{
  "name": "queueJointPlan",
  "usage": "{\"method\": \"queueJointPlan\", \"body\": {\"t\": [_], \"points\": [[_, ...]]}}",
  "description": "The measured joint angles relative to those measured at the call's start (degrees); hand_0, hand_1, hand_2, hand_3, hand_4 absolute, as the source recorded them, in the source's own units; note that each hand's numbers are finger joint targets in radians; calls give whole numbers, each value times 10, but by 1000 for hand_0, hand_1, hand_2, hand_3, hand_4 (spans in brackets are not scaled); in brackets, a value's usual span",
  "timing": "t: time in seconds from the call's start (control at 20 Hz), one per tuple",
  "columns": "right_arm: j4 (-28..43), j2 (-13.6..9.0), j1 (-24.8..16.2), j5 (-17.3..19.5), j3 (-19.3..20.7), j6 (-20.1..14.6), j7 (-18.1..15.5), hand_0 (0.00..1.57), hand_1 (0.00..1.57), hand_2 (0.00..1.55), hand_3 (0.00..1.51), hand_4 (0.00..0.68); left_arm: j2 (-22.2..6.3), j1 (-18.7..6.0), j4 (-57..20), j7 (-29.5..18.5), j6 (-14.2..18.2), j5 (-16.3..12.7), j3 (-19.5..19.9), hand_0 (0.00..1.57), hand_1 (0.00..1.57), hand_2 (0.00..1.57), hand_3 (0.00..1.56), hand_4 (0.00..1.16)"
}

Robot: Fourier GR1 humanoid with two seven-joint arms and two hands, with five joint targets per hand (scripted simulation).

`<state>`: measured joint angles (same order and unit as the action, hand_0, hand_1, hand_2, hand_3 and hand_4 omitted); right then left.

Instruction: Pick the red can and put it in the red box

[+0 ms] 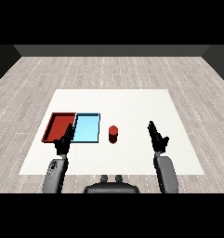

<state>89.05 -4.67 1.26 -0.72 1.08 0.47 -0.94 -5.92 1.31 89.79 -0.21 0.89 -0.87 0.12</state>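
Note:
The red can (113,134) stands upright on the white table, just right of the light blue tray. The red tray (54,126) lies at the left, with the light blue tray (87,128) touching its right side. My right hand (156,138) is well to the right of the can, fingers straight and pointing away from me, holding nothing. My left hand (64,141) hovers over the near edge where the two trays meet, fingers relaxed and holding nothing.
The white table (132,107) stretches wide behind and to the right of the can. A grey wooden floor surrounds it.

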Motion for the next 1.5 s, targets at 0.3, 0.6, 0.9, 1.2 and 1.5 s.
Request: {"method": "queueJointPlan", "body": {"t": [0.3,0.6,0.9,1.2,1.5], "points": [[20,0,-28,3,-5,18,2,0,0,0,0,0,8,-15,7,15,-10,-1,2,0,0,0,0,0],[50,10,-35,-24,-4,52,-125,0,0,0,0,0,24,-35,39,-134,-16,-9,12,0,0,0,0,0],[35,12,-42,-26,3,67,-191,0,0,0,0,0,32,-23,9,-230,-32,-12,17,0,0,0,0,0],[39,19,-41,-18,-2,65,-198,0,0,0,0,0,33,-6,29,-236,-30,-3,12,0,0,0,0,0],[31,22,-41,-9,-8,66,-204,0,0,0,0,0,41,-32,7,-237,-15,6,12,0,0,0,0,0]]}}
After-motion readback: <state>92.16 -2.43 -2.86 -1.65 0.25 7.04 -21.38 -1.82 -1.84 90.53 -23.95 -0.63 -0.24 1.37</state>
